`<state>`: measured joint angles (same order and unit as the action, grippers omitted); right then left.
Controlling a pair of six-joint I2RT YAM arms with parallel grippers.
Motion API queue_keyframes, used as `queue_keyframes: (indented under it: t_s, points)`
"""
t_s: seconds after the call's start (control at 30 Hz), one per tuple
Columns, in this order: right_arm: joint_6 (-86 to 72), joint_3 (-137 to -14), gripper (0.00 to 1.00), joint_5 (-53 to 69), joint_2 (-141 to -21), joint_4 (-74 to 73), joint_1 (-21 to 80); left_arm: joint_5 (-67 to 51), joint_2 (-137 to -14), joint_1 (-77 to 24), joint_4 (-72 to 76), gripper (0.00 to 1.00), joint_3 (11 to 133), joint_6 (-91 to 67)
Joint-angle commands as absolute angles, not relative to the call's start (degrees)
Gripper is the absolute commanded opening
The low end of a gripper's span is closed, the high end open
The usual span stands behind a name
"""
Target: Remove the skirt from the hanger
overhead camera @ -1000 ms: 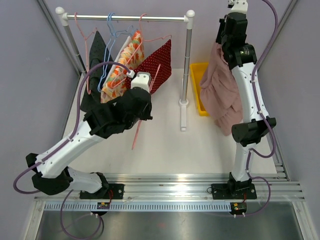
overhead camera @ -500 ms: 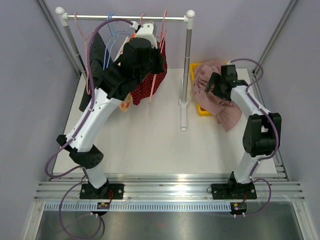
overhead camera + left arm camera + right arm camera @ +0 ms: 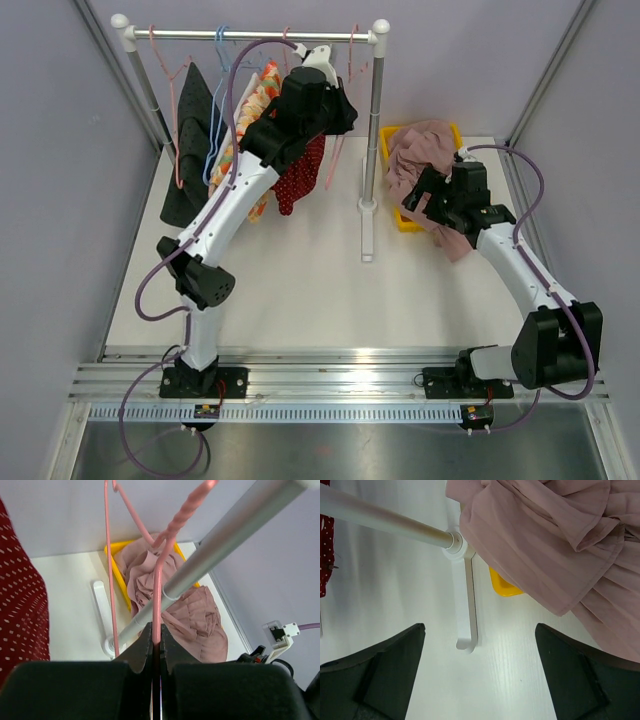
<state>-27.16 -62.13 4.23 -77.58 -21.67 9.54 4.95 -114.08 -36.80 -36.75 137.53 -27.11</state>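
Note:
The dusty pink skirt (image 3: 428,160) lies crumpled over the yellow bin (image 3: 404,222), off any hanger; the left wrist view shows the skirt (image 3: 172,595) too. My left gripper (image 3: 345,112) is raised by the rail's right end, shut on the wire of a bare pink hanger (image 3: 156,600) whose hook sits at the rail (image 3: 235,535). My right gripper (image 3: 420,195) hovers open beside the bin with nothing between its fingers (image 3: 385,670). The skirt (image 3: 555,535) lies just ahead of it, apart from it.
A floral garment (image 3: 245,140), a red dotted one (image 3: 300,170) and a black one (image 3: 190,150) hang on the rack. So do blue hangers (image 3: 220,60) and pink ones. The rack's right post (image 3: 373,130) and foot (image 3: 467,605) stand between both arms.
My right gripper opened and dropped the pink skirt onto the yellow bin, then drew back low. My left arm lifted the bare pink hanger up to the rail's right end.

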Motion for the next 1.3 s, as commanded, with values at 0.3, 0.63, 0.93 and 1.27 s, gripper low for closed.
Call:
queue_keyframes:
  t_s: [0.3,0.63,0.93,1.27]
  points:
    - [-26.5,-56.6,0.99,7.2,-71.2,-21.6,10.3,10.2,-96.8,-39.2,-41.7,0.98,134.1,-22.3]
    - [-26.6,-51.3,1.0,6.9,-63.8,-24.4,10.5,14.6,-86.1,-34.5,-43.3,0.99,118.8,-18.3]
    - [-25.3,-50.2,0.99,4.3,-57.6,-29.4,10.5,9.8,-96.0,-32.7,-38.4,0.97,121.2,-19.2]
    - [-25.2,-49.7,0.99,4.3,-54.0,-32.2,10.5,15.3,-105.7,-32.7,-40.0,0.15,128.6,-23.8]
